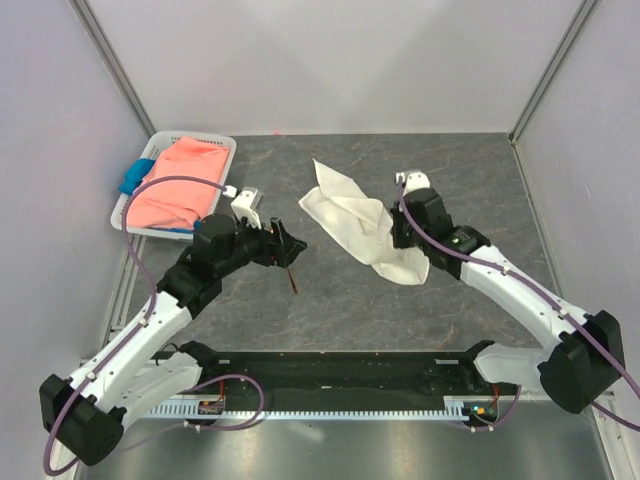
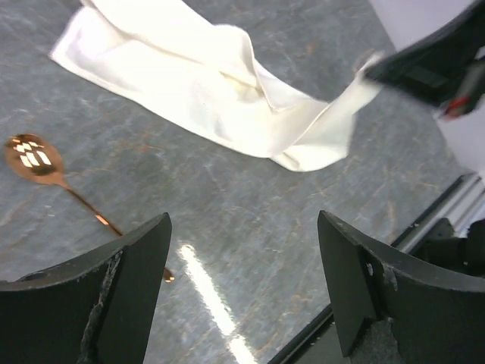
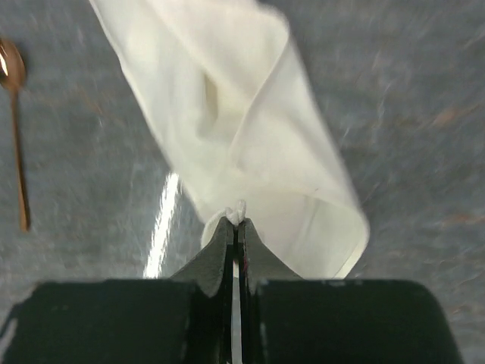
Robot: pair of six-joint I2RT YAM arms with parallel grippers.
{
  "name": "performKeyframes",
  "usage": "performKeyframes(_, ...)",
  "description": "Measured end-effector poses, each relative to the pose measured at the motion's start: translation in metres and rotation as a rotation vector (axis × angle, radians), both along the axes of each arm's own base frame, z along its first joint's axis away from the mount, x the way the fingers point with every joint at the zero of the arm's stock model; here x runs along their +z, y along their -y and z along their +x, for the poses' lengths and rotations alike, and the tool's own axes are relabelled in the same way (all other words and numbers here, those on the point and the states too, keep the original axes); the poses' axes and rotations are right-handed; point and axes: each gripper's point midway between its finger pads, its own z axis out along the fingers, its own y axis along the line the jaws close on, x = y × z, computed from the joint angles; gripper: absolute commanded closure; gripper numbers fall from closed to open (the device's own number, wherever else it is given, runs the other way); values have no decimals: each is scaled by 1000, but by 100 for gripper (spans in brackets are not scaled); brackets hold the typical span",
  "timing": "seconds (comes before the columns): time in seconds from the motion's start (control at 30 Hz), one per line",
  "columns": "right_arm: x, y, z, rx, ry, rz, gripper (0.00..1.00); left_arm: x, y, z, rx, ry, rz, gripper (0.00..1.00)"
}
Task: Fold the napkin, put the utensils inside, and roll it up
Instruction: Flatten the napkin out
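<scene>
Napkin lies right of centre on the grey marbled tabletop. It is a loose off-white cloth, crumpled into a long diagonal band and not flat.

White basket at far left of tabletop, well apart from napkin. It holds a salmon-pink cloth, with a blue cloth showing at its left edge.

Right gripper is at the napkin's near-right end. In the right wrist view its jaws are clenched tight, with a small pinch of the napkin nipped between the tips. The rest of the cloth trails away from them across the tabletop. The left wrist view shows the same end of the napkin raised off the surface toward that gripper.

Left gripper sits left of the napkin, apart from it. Its jaws are spread wide with nothing between them.

Spoon is copper-brown and slim, and lies on bare tabletop left of the napkin, not touching it. In the left wrist view the round bowl points away and the handle's end runs behind the left finger. Whether that finger touches it I cannot tell. The right wrist view shows the spoon at its left edge, clear of the cloth.
</scene>
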Motion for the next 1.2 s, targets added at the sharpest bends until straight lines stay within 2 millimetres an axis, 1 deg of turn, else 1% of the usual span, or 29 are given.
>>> performKeyframes(0.03,-22,1,-9,9,-52,-7,100,-3,3,-3,-5,-10,-18,15)
performKeyframes(0.07,-37,0,-16,20,-92,-6,100,-9,9,-7,-17,-27,-38,16)
performKeyframes(0.1,-51,-2,-23,32,-126,0,100,-15,15,-9,-27,-46,-49,16)
performKeyframes(0.13,-58,-6,-29,47,-148,14,100,-24,22,-13,-44,-75,-59,16)
performKeyframes(0.2,-65,-20,-37,88,-168,59,100,-43,37,-20,-80,-138,-71,17)
performKeyframes(0.27,-66,-42,-44,149,-174,120,100,-60,46,-26,-91,-190,-74,18)
performKeyframes(0.37,-69,-79,-57,250,-194,180,100,-76,45,-27,-62,-235,-75,18)
performKeyframes(0.4,-73,-93,-64,286,-208,193,96,-79,43,-27,-41,-240,-77,18)
performKeyframes(0.43,-77,-104,-71,320,-223,201,80,-81,41,-26,-26,-241,-80,19)
performKeyframes(0.5,-86,-125,-86,385,-256,209,58,-85,35,-26,11,-239,-92,20)
performKeyframes(0.53,-89,-131,-92,400,-273,215,37,-87,32,-28,25,-242,-98,20)
performKeyframes(0.6,-92,-137,-102,432,-289,210,26,-94,26,-31,51,-253,-106,20)
performKeyframes(0.63,-90,-137,-101,427,-284,212,20,-99,24,-33,60,-265,-108,20)
performKeyframes(0.73,-80,-131,-94,383,-245,204,15,-118,21,-40,80,-309,-90,20)
performKeyframes(0.83,-59,-117,-82,313,-176,188,13,-133,26,-45,72,-347,-63,20)
performKeyframes(0.87,-44,-108,-77,272,-132,185,12,-138,28,-45,69,-358,-54,21)
performKeyframes(0.9,-39,-104,-75,255,-115,185,11,-143,31,-46,63,-369,-46,21)
performKeyframes(0.93,-30,-95,-71,221,-88,182,10,-146,34,-47,56,-375,-41,21)
performKeyframes(1.0,-18,-77,-65,158,-45,173,9,-156,43,-51,33,-398,-22,21)
performKeyframes(1.07,-9,-57,-59,90,-17,161,8,-163,56,-58,-6,-416,-2,20)
performKeyframes(1.1,-6,-45,-55,49,-5,154,8,-165,64,-63,-29,-421,3,20)
performKeyframes(1.2,-4,-19,-47,-36,6,131,8,-160,88,-73,-91,-414,-4,20)
